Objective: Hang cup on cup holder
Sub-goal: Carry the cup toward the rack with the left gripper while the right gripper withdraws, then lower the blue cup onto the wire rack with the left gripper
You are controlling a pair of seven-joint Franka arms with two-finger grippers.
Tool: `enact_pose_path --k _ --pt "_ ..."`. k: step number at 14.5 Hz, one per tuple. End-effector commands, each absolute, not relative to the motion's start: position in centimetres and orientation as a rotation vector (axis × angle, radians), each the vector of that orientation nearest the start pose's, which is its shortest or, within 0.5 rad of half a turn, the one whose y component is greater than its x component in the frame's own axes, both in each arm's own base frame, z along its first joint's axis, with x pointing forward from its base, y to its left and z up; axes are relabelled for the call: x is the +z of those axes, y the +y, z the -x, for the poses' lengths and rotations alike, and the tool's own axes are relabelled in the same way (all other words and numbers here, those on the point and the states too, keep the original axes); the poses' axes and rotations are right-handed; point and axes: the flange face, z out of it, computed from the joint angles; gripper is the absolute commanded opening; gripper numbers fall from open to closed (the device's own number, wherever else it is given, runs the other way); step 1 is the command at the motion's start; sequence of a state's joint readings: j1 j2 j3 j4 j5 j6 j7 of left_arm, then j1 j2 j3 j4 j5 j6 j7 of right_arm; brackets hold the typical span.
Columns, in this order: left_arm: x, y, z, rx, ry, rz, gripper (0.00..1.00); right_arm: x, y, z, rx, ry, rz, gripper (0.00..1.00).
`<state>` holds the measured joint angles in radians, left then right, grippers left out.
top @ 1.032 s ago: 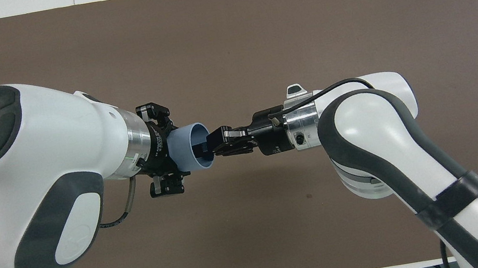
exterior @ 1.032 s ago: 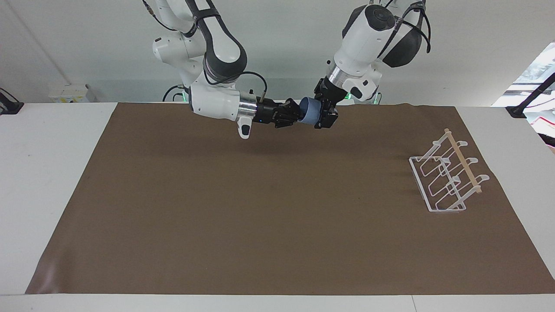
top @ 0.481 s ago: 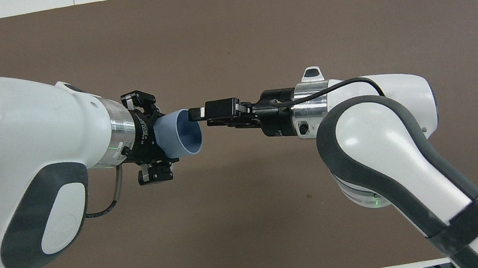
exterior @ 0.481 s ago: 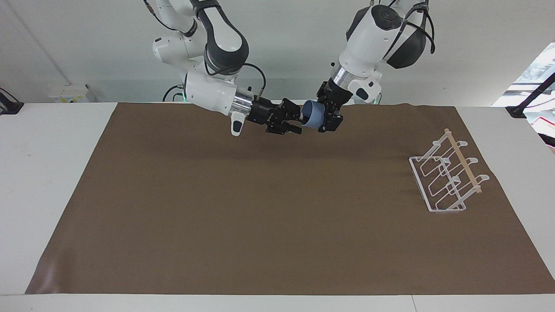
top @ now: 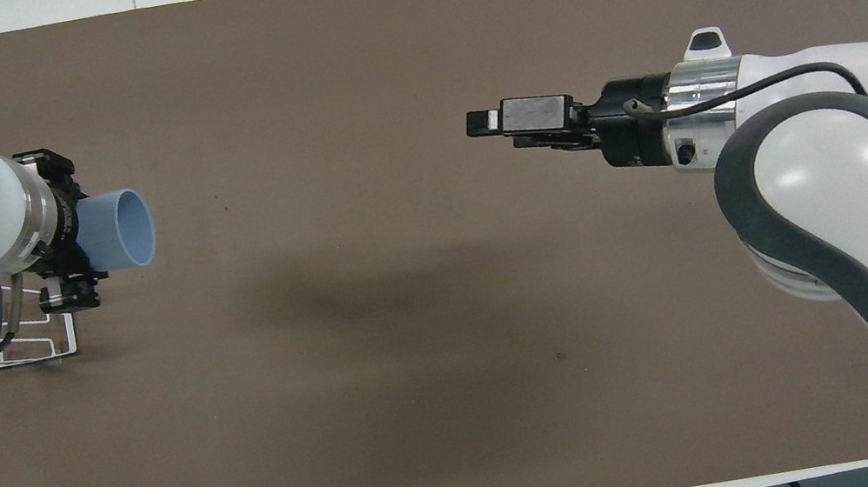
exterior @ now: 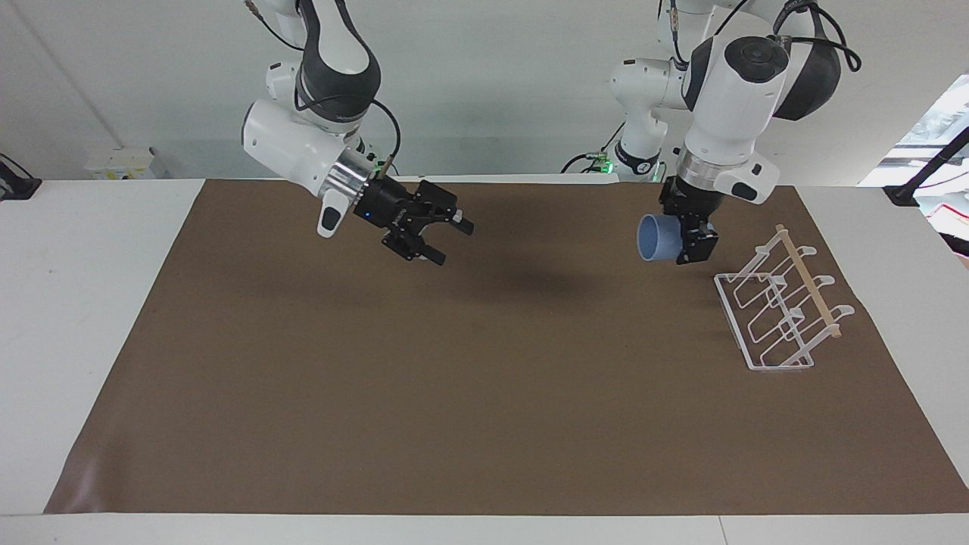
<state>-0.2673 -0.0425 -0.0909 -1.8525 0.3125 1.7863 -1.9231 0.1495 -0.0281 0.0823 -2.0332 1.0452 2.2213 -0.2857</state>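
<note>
The left gripper [exterior: 690, 241] clamps the cup [exterior: 655, 238] at 10 o'clock of the cup holder [exterior: 780, 310]. The right gripper [exterior: 447, 241] hangs open, empty. A misaligned mouth could knock a prong.

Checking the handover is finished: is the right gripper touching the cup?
Apart. The facing view shows the right gripper open over the brown mat, a wide bare stretch away from the light-blue cup, which the left gripper holds.

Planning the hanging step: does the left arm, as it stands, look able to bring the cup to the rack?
Probably yes. The left tool holds the small light-blue plastic cup in the air right beside the white wire cup holder; nothing stands between them. The right tool hangs open, well away.
</note>
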Motion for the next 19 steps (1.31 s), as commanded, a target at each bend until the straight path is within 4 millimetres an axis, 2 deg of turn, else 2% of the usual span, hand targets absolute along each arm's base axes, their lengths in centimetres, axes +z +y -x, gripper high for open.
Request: enact_pose_path --k 1,3,5,6,8,9,10,11,13,15,17,19 --pt "52.0 -15.0 -53.2 -0.667 -1.738 2.101 0.00 49.5 10.4 -55.5 -0.260 -0.051 2.492 0.99" --pt "49.4 -13.0 -55.0 -0.786 -1.534 1.996 0.00 49.5 6.1 -55.4 -0.248 -0.121 2.668 0.99" --pt "46.6 -12.2 -56.3 -0.864 -1.352 1.872 0.00 51.3 4.2 -54.9 -0.279 -0.242 2.838 0.99" --pt "45.2 -12.0 -56.7 -0.891 -1.274 1.818 0.00 52.8 3.4 -54.7 -0.288 -0.317 2.933 0.99" --pt "41.4 -12.2 -57.5 -0.941 -1.088 1.705 0.00 57.1 1.8 -54.7 -0.198 -0.396 3.071 0.99" --pt "39.3 -12.1 -58.1 -0.965 -1.000 1.642 0.00 59.6 0.9 -54.6 -0.168 -0.346 3.110 0.99" --pt "38.4 -11.9 -58.7 -0.991 -0.944 1.597 0.00 61.4 -0.3 -54.5 -0.143 -0.262 3.144 0.99" --pt "38.4 -12.0 -58.9 -1.018 -0.913 1.566 0.00 63.3 -1.5 -54.0 -0.114 -0.219 3.170 0.99" --pt "37.4 -12.1 -59.6 -1.072 -0.840 1.531 0.00 65.4 -2.4 -53.0 -0.030 -0.207 3.226 0.99" --pt "37.7 -12.2 -59.8 -1.106 -0.857 1.518 0.00 64.7 -2.9 -52.5 0.058 -0.196 3.244 0.99" --pt "37.8 -11.9 -60.1 -1.153 -0.864 1.498 0.00 64.7 -4.3 -51.9 0.127 -0.149 3.231 0.99" --pt "37.4 -11.6 -60.6 -1.217 -0.895 1.474 0.00 64.5 -4.2 -51.9 0.147 -0.150 3.227 0.99"
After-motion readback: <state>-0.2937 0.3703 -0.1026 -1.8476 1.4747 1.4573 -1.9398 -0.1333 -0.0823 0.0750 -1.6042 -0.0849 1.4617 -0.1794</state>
